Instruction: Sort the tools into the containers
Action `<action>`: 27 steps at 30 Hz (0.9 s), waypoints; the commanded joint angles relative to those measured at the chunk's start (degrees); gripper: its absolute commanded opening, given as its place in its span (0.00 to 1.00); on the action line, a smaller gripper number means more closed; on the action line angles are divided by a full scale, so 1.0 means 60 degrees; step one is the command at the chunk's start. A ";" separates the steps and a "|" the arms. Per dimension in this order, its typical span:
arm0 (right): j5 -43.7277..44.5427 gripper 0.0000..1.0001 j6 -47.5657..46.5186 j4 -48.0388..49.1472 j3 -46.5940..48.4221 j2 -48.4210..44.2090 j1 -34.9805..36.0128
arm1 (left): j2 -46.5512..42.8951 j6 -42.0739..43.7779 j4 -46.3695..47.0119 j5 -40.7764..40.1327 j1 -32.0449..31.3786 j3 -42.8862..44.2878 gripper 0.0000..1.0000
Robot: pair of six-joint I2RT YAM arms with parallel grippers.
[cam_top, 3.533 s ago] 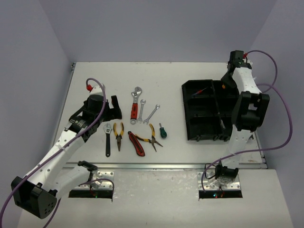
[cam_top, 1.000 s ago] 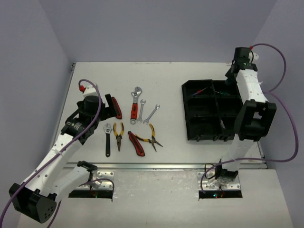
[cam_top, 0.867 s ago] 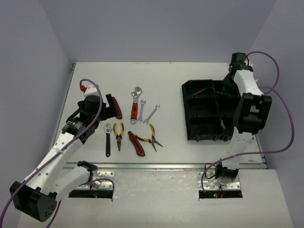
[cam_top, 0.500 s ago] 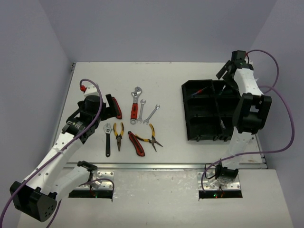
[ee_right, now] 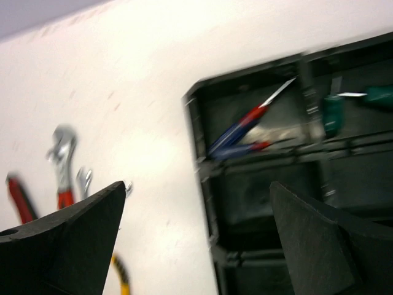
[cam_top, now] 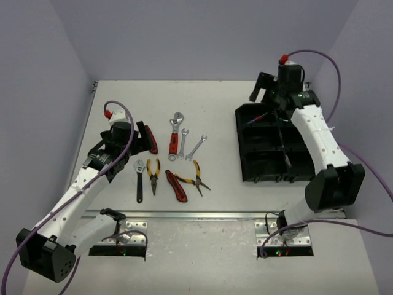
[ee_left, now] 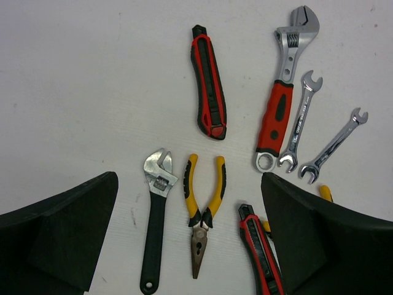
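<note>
**Left tool** [ee_left: 189, 184]: fingers spread wide, empty, above the white table [ee_left: 92, 74]. Yellow-handled pliers [ee_left: 201, 212] lie between its fingers, nose toward the wrist. A red-and-black utility knife [ee_left: 209, 92] lies lengthwise ahead, with silver wrenches [ee_left: 298, 123] on one side and bare table on the other.

**Right tool** [ee_right: 196, 233]: equally wide, empty, facing the black plastic organiser tray [ee_right: 202, 166]. The tray's corner compartment holds blue-and-red screwdrivers [ee_right: 242, 129].

Lower utility knife [ee_left: 253, 236]: end cut off at the bottom edge, side behind a finger [ee_left: 325, 246] of the left gripper [ee_left: 187, 184].
Second pliers [ee_left: 324, 192]: only parts of both yellow handles show.
Organiser tray [ee_right: 206, 178]: blurred, cut off right and below.
Green screwdriver [ee_right: 382, 95]: runs off the right edge.
Wrenches [ee_right: 61, 160]: blurred beyond telling their count.
</note>
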 commanded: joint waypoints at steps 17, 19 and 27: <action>-0.0241 0.98 0.0195 0.1590 -0.4360 -0.1144 0.5018 | 0.0660 -0.0686 0.0151 0.0125 0.0697 0.0232 1.00; -0.0632 0.95 -0.0188 0.1551 -0.4266 -0.0781 0.5346 | 0.0660 -0.0679 0.0158 0.0121 0.0699 0.0224 1.00; -0.0890 0.66 -0.0798 0.0771 -0.2248 0.2054 0.6286 | 0.0650 -0.0518 0.0202 0.0280 0.0699 0.0210 1.00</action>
